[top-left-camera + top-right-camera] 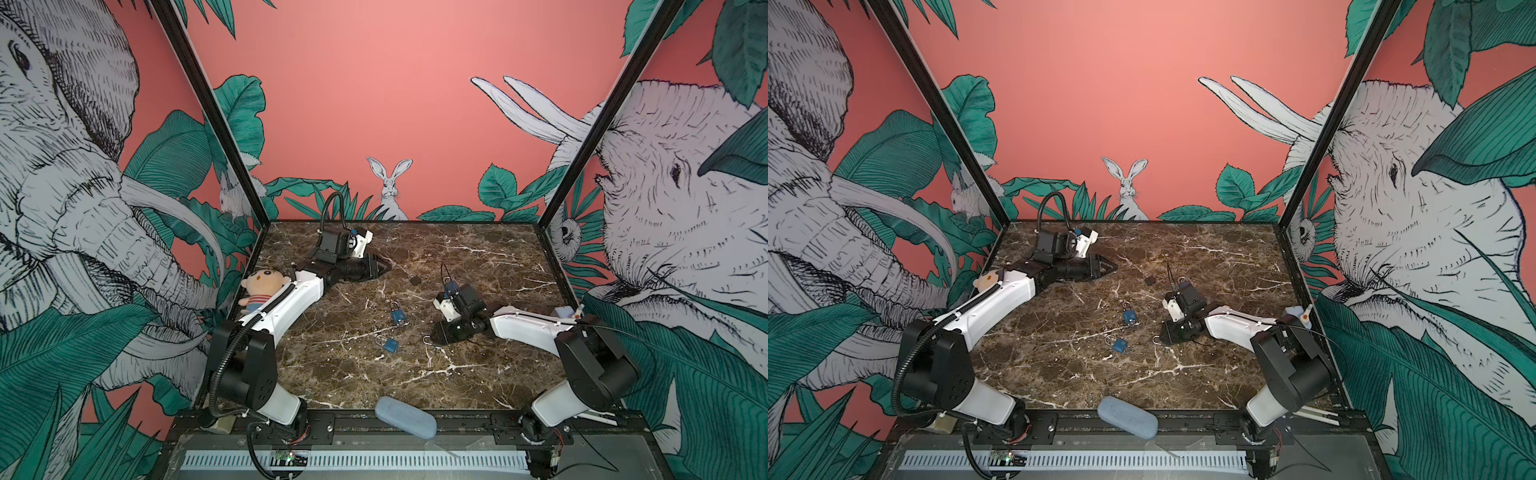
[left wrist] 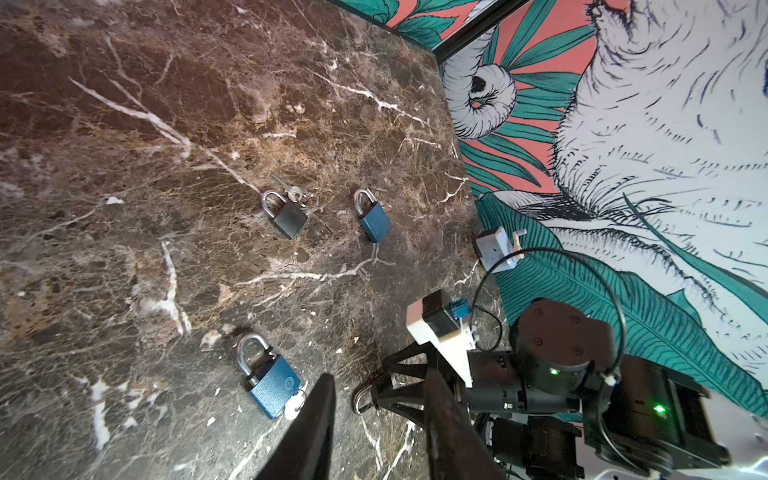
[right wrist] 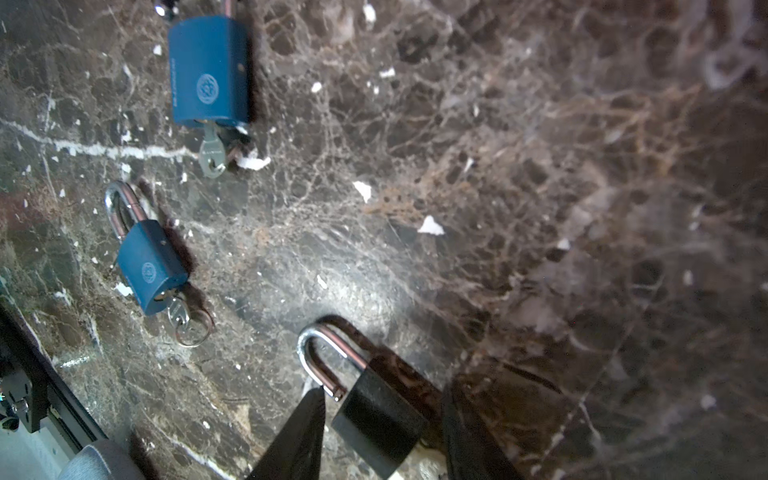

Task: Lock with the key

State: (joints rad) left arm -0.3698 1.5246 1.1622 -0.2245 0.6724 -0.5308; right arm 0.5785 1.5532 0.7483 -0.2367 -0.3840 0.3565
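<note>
Coral walls papered with elephants, leaves and a rabbit close round a brown marble desk (image 1: 478, 374). The left arm (image 1: 291, 299) stretches over the far half of the desk, and the left jaws stand apart with nothing between them. The right arm (image 1: 523, 324) lies low, right of the desk's middle. The right jaws stand on either side of a black padlock (image 3: 378, 419) that lies flat on the marble. A gap shows beside its body, so I judge it straddled, not clamped.

A plush toy (image 1: 259, 289) sits at the left edge and a grey-blue pouch (image 1: 405, 417) overhangs the near edge. Near the centre lie two blue padlocks (image 3: 210, 70) (image 3: 151, 268), each with a key (image 3: 212, 156) (image 3: 178, 311) in its keyhole. A second dark padlock (image 2: 289, 216) lies nearer the far edge, with a loose key (image 2: 291, 192) just beside its shackle.

The locks look dense, rigid and smooth-sided. On polished stone one would likely skate or spin under a sideways nudge. The best hold is probably across the body's flat faces, leaving the shackle and keyhole end free. A key is thin and stiff, so pinch its flat bow and keep clear of the ring. I cannot tell whether the black lock's shackle is seated or whether it carries a key.
</note>
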